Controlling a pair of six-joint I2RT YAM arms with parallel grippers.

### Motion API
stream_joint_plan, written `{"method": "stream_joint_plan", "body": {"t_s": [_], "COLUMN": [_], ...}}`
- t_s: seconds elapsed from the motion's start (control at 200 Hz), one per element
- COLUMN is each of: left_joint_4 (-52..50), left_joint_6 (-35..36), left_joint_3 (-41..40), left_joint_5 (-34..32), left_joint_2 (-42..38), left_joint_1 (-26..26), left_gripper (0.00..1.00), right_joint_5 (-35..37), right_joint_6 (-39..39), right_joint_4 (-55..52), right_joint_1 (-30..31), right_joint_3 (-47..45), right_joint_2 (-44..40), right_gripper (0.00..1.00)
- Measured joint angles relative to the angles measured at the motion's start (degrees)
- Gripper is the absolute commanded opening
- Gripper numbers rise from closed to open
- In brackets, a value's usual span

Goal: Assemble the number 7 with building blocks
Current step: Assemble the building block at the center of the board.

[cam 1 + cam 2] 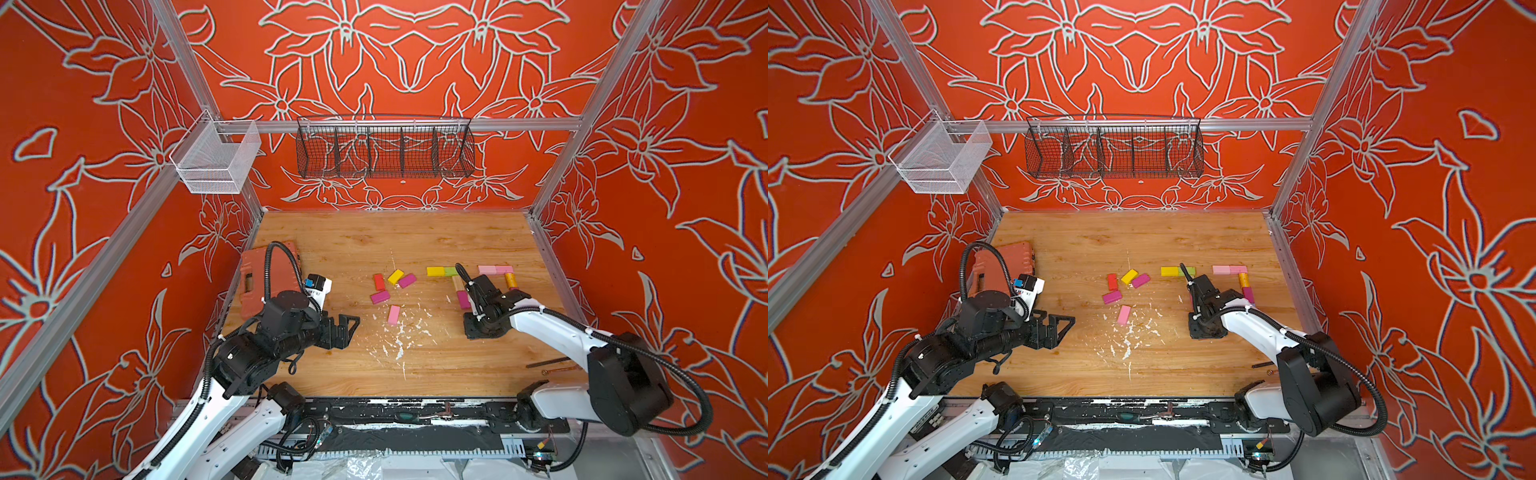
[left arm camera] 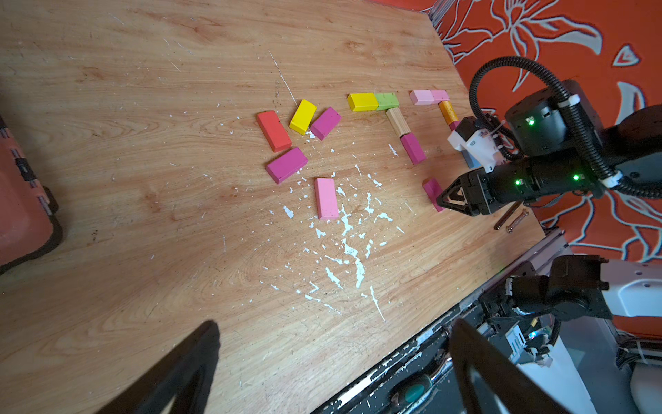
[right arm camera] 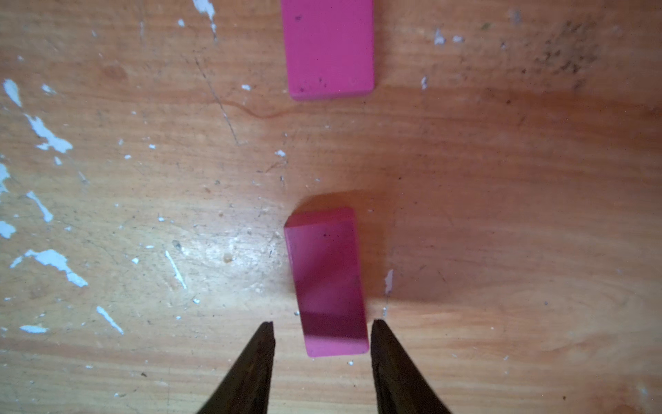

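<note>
Straddling a magenta block, the right claw stands parted, not gripping; left claw spread wide.

Both arms look alike on my feed: L arm & R arm have glossy white links w/ chunky black cylindrical joint housings. Black ribbed conduit runs outside each arm, cinched w/ white zip ties. There's small dark lettering on a L-arm link, too small to read. The wrist cam housings are white, and the L one has a blue bit. Green LEDs are lit on the R wrist motors. L gripper & R gripper are all black, w/ open-frame triangular fingers tapering to points.
</note>
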Motion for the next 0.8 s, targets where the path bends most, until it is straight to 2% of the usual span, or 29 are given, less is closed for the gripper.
{"method": "stream_joint_plan", "body": {"t_s": [0.135, 0.385, 0.801], "left_joint_4": [0.0, 0.0, 0.0], "left_joint_6": [0.0, 0.0, 0.0], "left_joint_3": [0.0, 0.0, 0.0], "left_joint_5": [0.0, -0.02, -0.52], "left_joint_2": [0.0, -0.04, -0.04], "left_joint_1": [0.0, 0.0, 0.0], "left_gripper": [0.97, 0.97, 0.97], "right_joint_5": [0.04, 0.74, -0.24], "right_joint_6": [-0.92, -1.53, -5.09], "right_joint_4": [0.04, -0.09, 0.11], "right_joint_1": [-0.02, -0.11, -3.1], "right_joint_3": [0.37, 2.75, 7.72], "right_joint_2": [2.03, 7.19, 10.62], "right_gripper": [0.46, 0.32, 0.3]}}
